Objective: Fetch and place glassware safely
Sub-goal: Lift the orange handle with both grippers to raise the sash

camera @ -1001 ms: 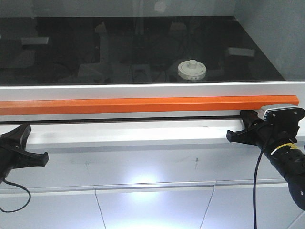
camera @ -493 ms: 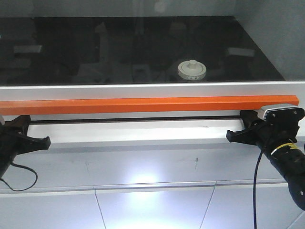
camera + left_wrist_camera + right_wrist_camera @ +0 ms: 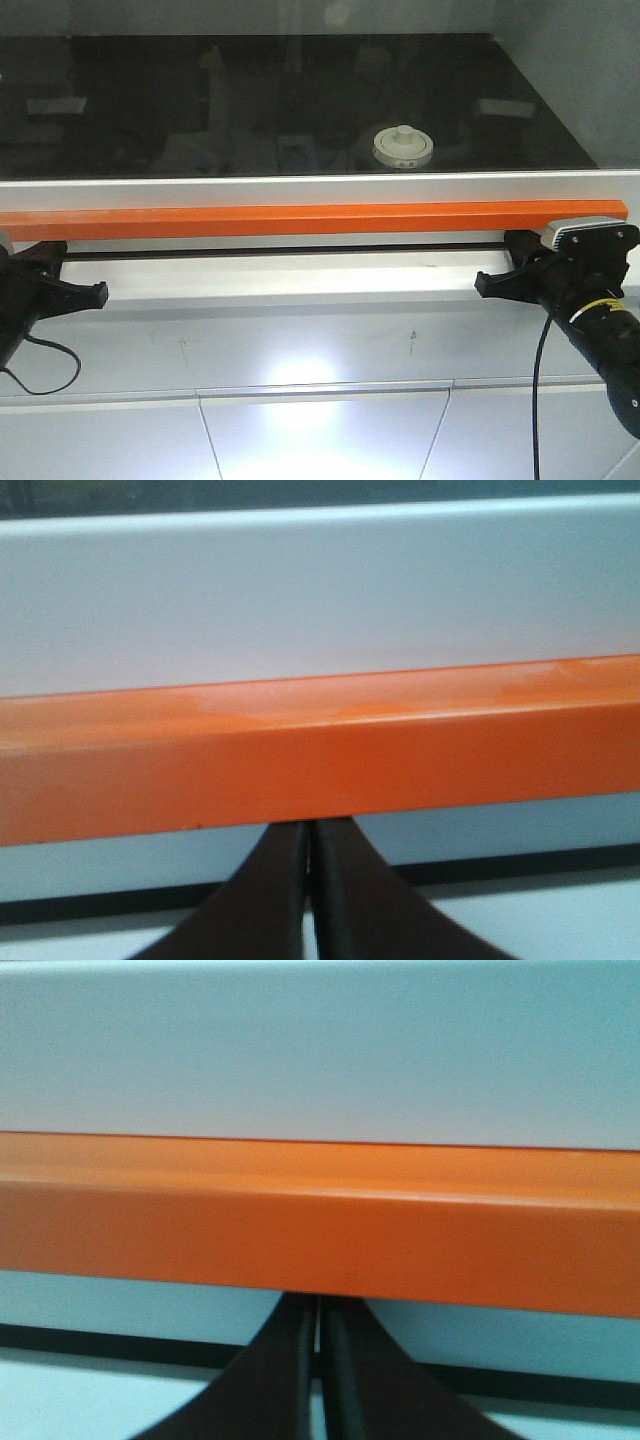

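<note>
We face a fume hood, with a long orange bar [image 3: 300, 220] across the lower edge of its glass sash. The jar [image 3: 402, 146] stands right of centre with bare surface around it, well beyond the bar. The left jaws and right jaws are pressed together, tips under the bar, holding nothing we can see.

What the orange bar [image 3: 320, 760] keeps from me
The tips of my left claw [image 3: 308, 828] and right claw [image 3: 318, 1302] vanish under it; beyond it, the jar [image 3: 402, 146] shows in neither wrist view.
</note>
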### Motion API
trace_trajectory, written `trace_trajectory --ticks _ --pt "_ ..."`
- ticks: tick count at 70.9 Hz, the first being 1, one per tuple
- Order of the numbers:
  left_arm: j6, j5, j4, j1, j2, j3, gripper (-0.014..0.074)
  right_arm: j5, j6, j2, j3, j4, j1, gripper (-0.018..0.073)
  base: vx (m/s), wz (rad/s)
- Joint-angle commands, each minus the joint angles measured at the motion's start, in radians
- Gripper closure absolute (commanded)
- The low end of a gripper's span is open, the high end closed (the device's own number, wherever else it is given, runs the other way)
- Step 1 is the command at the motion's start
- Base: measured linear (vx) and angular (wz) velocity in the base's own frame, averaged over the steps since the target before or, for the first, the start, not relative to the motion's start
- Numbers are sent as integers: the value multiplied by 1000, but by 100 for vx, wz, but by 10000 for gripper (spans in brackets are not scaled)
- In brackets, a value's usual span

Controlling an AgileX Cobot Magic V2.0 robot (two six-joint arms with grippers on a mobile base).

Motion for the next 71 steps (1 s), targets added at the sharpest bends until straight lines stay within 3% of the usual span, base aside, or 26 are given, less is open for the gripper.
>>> trace_trajectory --ticks 1,71 --pt "-4 -147 0 -1 -81 -28 603 -98 -8 -75 -61 17 -2 563 0 0" --pt "-3 292 35 -1 -405 -414 603 257 4 -458 -272 10 -2 563 0 1"
